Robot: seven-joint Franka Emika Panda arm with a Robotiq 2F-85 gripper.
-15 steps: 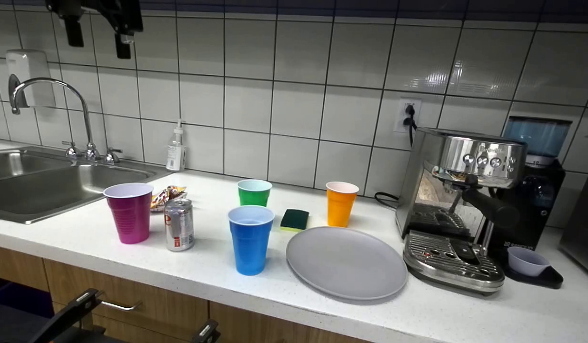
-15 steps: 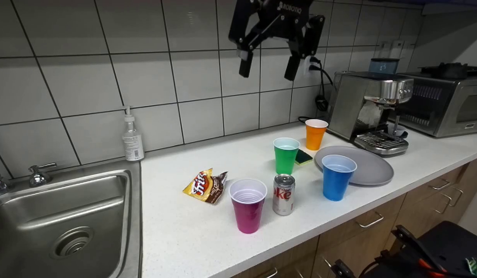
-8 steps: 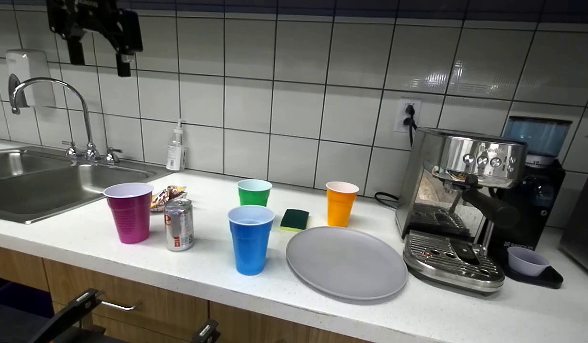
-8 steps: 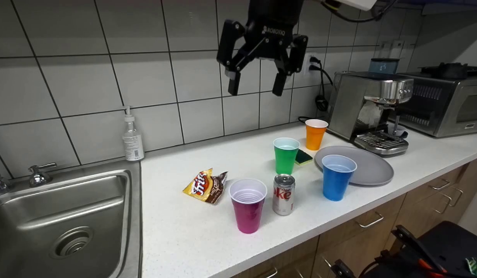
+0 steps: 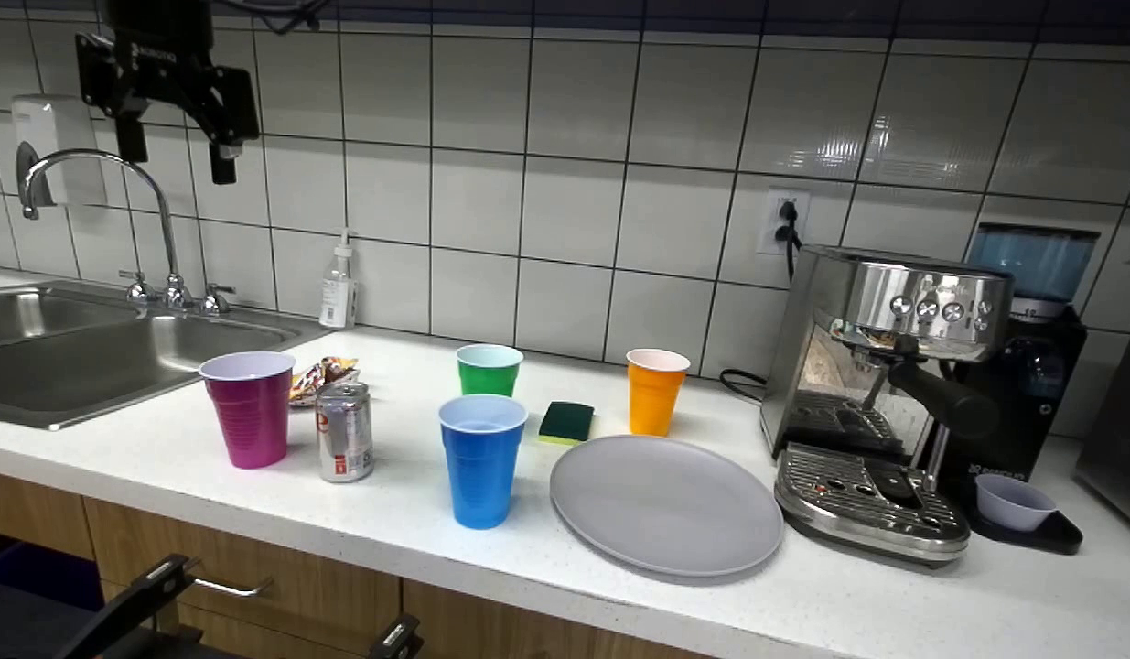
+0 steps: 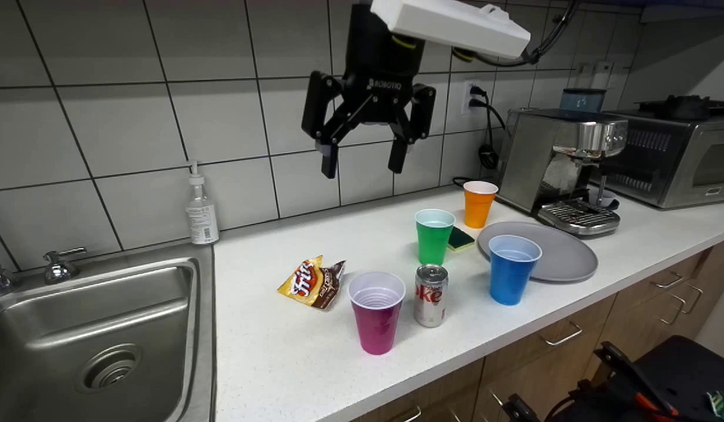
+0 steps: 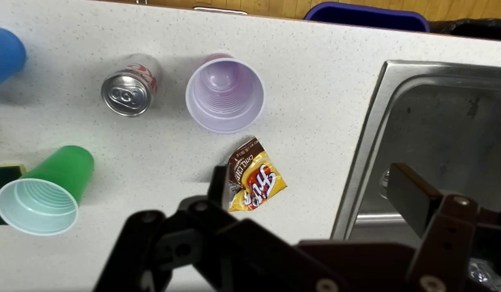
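Note:
My gripper (image 6: 363,167) hangs in the air above the counter, jaws wide apart with nothing between them. In the wrist view, one finger (image 7: 218,182) overlaps the edge of a yellow and brown Fritos bag (image 7: 260,182), while the opposite finger (image 7: 412,194) appears over the sink. The crumpled bag lies on the counter, well below the fingertips. Beside it stand an upright purple cup (image 6: 377,319) and a silver soda can (image 6: 431,296). Farther off are a green cup (image 6: 433,240), a blue cup (image 6: 512,272) and an orange cup (image 6: 478,205).
A metal sink (image 6: 200,328) borders the counter, with a tall faucet (image 5: 162,210) and a soap bottle (image 6: 201,217) behind. A grey plate (image 5: 665,503), a green sponge (image 5: 566,421) and a coffee machine (image 5: 894,384) stand farther along. Tiled wall (image 5: 491,201) runs behind.
The gripper has come down and shifted left in both exterior views, its jaws staying wide. More of the arm now shows. The objects on the counter look unmoved.

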